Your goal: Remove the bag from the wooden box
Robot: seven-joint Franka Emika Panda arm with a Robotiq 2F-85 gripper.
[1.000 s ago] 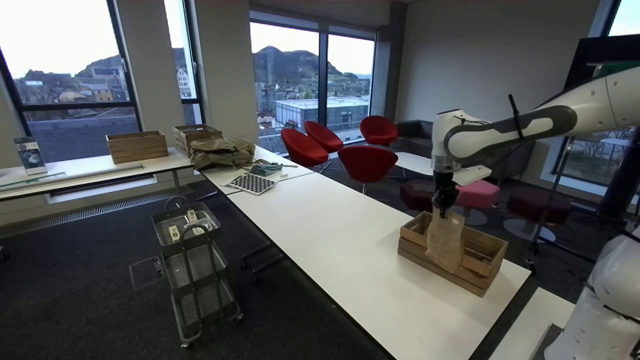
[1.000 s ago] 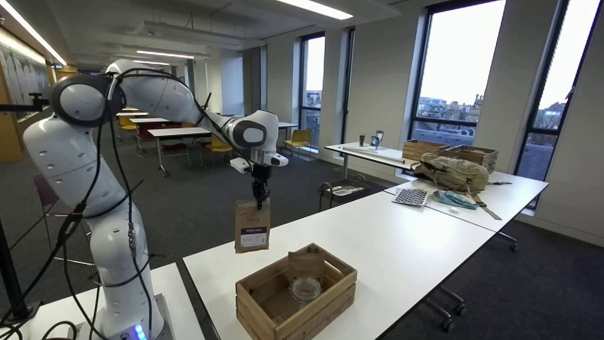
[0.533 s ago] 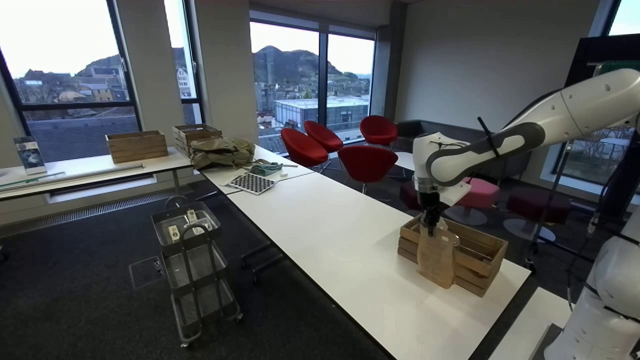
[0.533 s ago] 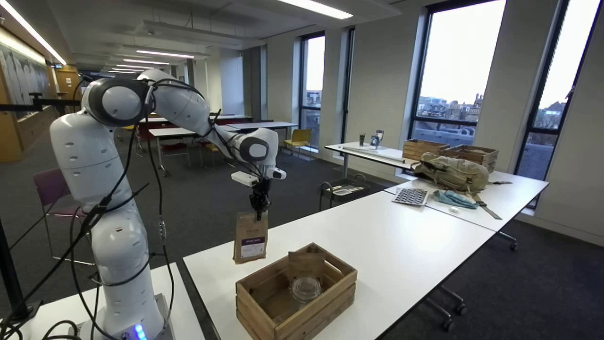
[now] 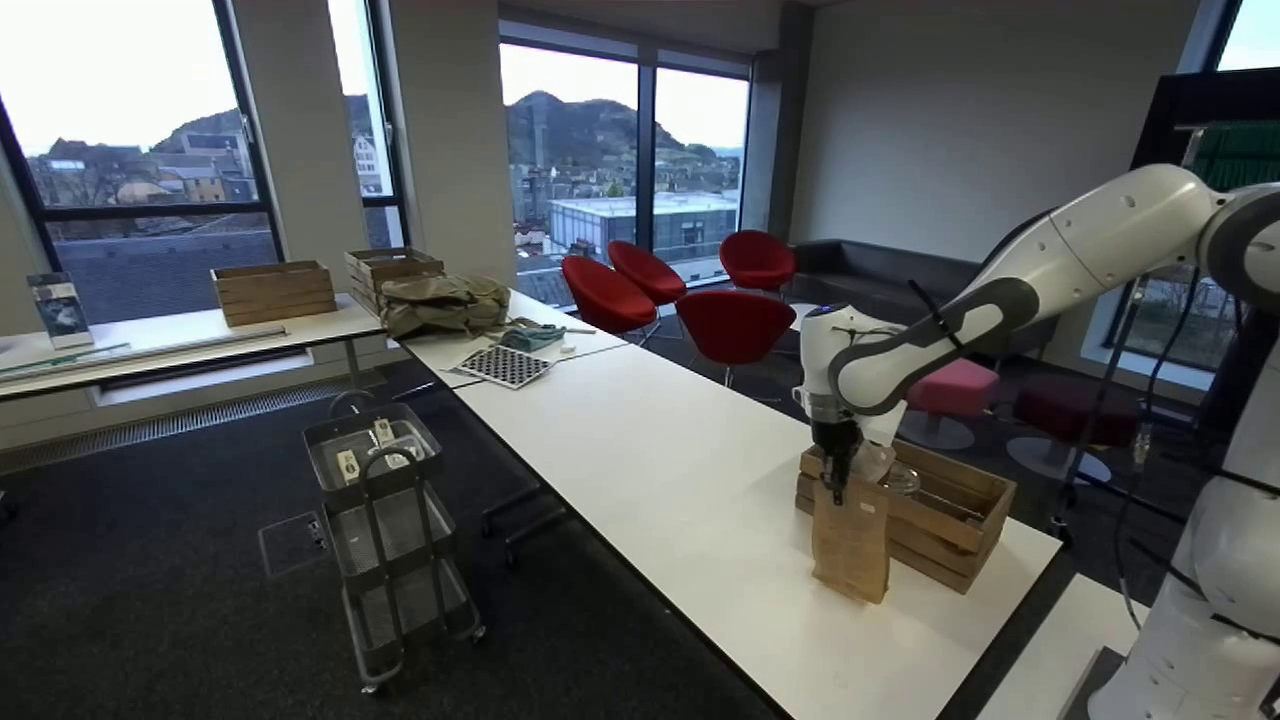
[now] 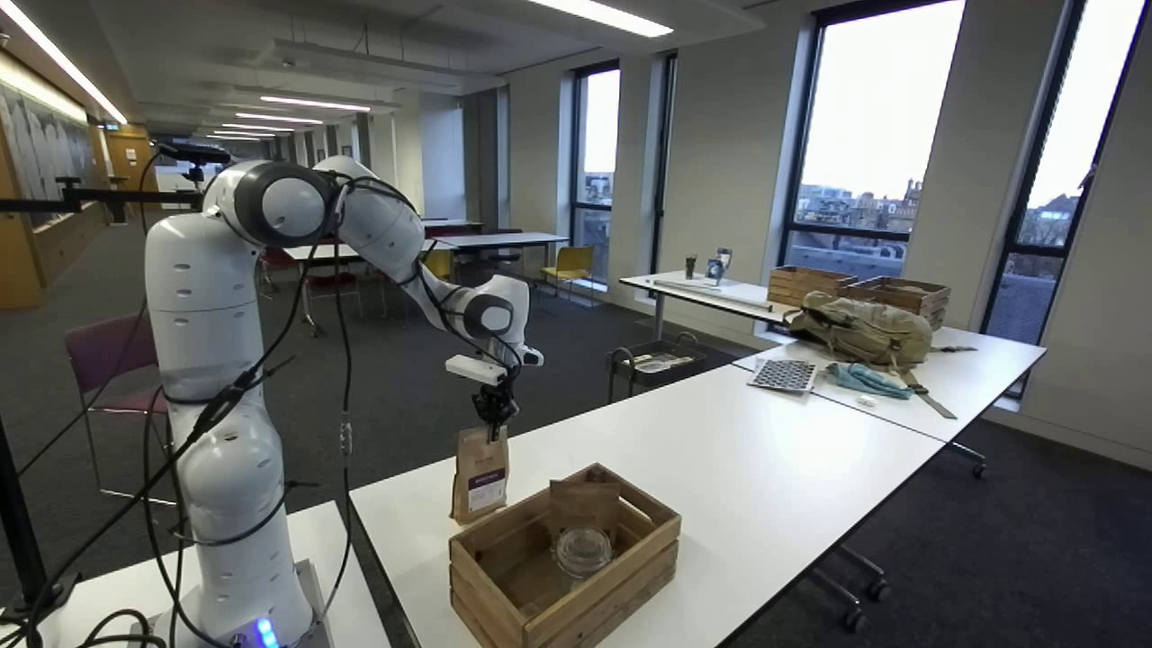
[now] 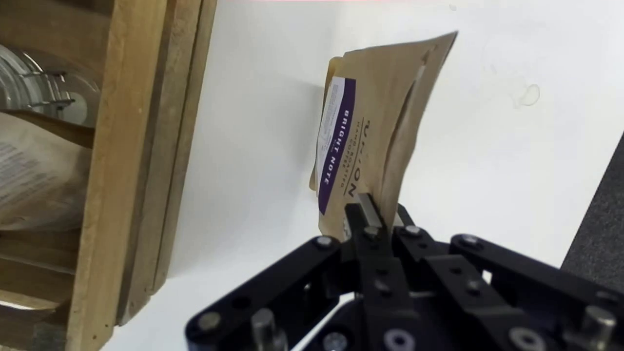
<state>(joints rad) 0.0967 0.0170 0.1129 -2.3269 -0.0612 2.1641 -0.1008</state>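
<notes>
The jaws of the gripper (image 7: 385, 214) were closed tight on the top of the bag (image 7: 373, 131), just outside the wooden box (image 6: 603, 589). If they let go too high, the bag might topple.

One gripper (image 7: 387, 217) is holding one paper bag (image 7: 373, 124). Just beside the gripper, one wooden box (image 6: 630, 585) is housing a second paper bag (image 7: 44, 180) and at least one glass jar (image 6: 583, 547). Well apart from the gripper, two more wooden crates (image 5: 275, 297), one backpack (image 6: 855, 328), one patterned board (image 6: 784, 375), one blue-green cloth (image 6: 868, 380) and one three-tiered trolley (image 5: 400, 535) are sitting, and, in an exterior view, four rounded red chairs (image 5: 737, 325) are standing.
</notes>
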